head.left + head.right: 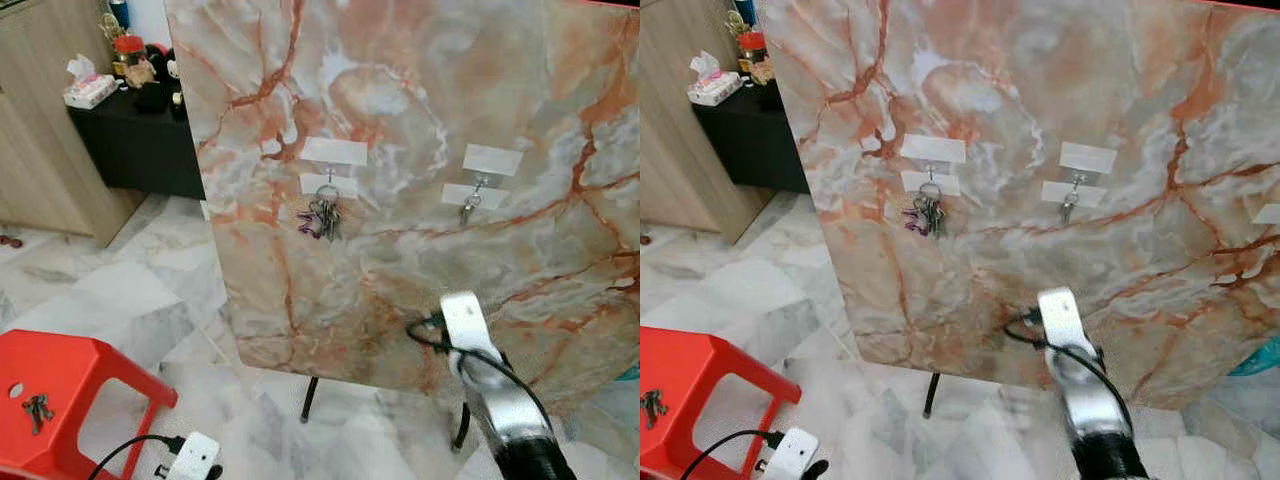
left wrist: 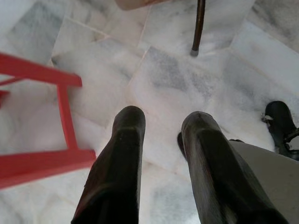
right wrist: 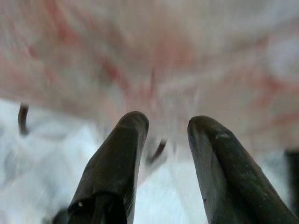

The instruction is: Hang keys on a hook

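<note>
1. Nearest the lens: right gripper, black fingers spread apart with nothing between them, aimed at the lower part of the marble board. Blurred picture there, so probably on the move.
2. Left gripper likewise spread and empty, low over the floor, with the red stool just beside it.
3. Up and to the left of the right gripper: bunch of keys hanging on a hook. Almost straight above the right gripper: second hook, something small dangling from it, too small to tell what.
4. Beside the left gripper, on the stool seat: loose keys lying flat, apparently next to go up.
5. Risk one: flat keys on smooth plastic. Could skid off the seat under a shallow pinch and drop to the floor.
6. Risk two: right gripper close to the board. Any nudge could rock it on its thin legs and shake the hung bunch off.
7. Risk three: small hook, small ring. Could miss the opening and drop the keys behind the board.
8. Risk four: black cable looped at the right wrist. Could snag on the board's lower edge.
</note>
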`<state>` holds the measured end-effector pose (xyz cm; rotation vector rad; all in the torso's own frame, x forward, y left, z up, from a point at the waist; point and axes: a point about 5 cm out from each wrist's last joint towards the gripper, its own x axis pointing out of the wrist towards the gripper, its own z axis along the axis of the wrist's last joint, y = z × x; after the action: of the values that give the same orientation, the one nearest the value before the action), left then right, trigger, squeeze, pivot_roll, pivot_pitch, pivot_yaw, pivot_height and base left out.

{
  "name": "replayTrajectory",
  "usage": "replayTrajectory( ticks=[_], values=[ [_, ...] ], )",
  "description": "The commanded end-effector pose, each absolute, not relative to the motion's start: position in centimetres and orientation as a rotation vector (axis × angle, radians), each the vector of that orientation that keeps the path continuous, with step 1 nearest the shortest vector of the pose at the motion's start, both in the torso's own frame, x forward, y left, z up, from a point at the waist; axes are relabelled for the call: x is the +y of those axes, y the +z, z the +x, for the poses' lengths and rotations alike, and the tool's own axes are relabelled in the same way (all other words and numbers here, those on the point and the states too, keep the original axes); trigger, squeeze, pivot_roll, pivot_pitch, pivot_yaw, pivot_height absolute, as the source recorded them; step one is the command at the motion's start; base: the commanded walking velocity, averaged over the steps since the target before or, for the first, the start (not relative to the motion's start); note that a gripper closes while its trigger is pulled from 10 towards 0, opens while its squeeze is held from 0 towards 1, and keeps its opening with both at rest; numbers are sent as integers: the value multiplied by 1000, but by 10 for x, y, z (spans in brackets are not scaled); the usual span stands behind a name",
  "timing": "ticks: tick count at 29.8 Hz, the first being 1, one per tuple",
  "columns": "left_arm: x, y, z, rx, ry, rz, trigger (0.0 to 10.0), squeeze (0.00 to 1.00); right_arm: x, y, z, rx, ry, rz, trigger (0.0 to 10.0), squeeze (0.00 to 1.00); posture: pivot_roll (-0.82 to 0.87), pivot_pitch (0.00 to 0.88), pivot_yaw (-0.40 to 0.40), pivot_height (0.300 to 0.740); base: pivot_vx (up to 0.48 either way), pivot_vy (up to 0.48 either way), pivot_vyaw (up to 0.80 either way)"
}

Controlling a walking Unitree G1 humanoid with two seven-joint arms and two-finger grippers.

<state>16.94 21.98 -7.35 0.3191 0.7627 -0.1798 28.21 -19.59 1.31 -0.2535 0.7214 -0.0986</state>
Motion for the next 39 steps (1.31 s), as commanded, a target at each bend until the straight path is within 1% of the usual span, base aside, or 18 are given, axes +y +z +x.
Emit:
replayTrajectory(
  ticks=[1, 4, 6, 8, 9, 10, 12, 15, 16, 18, 19, 22, 30, 39],
  values=[
    [225, -81, 156, 839, -145, 279, 10000, 0, -201, -3, 271, 759, -82, -221, 10000, 0, 45, 44, -69, 740, 0, 0, 0],
    [227, -82, 152, 858, -127, 252, 10000, 0, -199, -15, 264, 781, -58, -189, 10000, 0, 43, 43, -66, 740, 0, 0, 0],
    [229, -85, 148, 885, -92, 217, 10000, 0, -192, -28, 256, 773, -28, -116, 10000, 0, 38, 40, -61, 740, 0, 0, 0],
    [230, -86, 145, 901, -57, 186, 10000, 0, -187, -35, 251, 780, -3, -103, 10000, 0, 36, 41, -60, 740, 0, 0, 0],
    [231, -87, 144, 912, -30, 161, 10000, 0, -184, -39, 247, 792, 13, -83, 10000, 0, 36, 41, -60, 740, 0, 0, 0],
    [234, -88, 142, 932, 33, 103, 10000, 0, -179, -48, 238, 823, 23, -28, 10000, 0, 35, 40, -60, 740, 0, 0, 0],
    [236, -89, 141, 943, 90, 53, 10000, 0, -178, -55, 230, 854, 24, -8, 10000, 0, 43, 38, -64, 740, 0, 0, 0],
    [241, -88, 142, 941, 145, 13, 10000, 0, -173, -61, 222, 866, 54, 35, 10000, 0, 42, 33, -67, 740, 0, 0, 0],
    [243, -87, 144, 938, 172, -4, 10000, 0, -172, -68, 211, 900, 61, 52, 10000, 0, 34, 29, -68, 740, 0, 0, 0],
    [244, -86, 145, 937, 178, -8, 10000, 0, -172, -71, 207, 917, 61, 51, 10000, 0, 36, 29, -70, 740, 0, 0, 0],
    [245, -85, 148, 932, 192, -15, 10000, 0, -176, -78, 194, 951, 54, 41, 10000, 0, 45, 24, -74, 740, 0, 0, 0],
    [240, -83, 157, 911, 176, -40, 10000, 0, -183, -87, 177, 990, 5, 61, 10000, 0, 51, 15, -75, 740, 0, 0, 0],
    [230, -81, 166, 900, 127, -30, 10000, 0, -179, -90, 172, 976, -15, 103, 10000, 0, 34, 0, -60, 740, 0, 0, 0],
    [231, -82, 165, 914, 118, -19, 10000, 0, -174, -92, 168, 987, -33, 114, 10000, 0, 34, 0, -59, 740, 0, 0, 0]
  ],
)
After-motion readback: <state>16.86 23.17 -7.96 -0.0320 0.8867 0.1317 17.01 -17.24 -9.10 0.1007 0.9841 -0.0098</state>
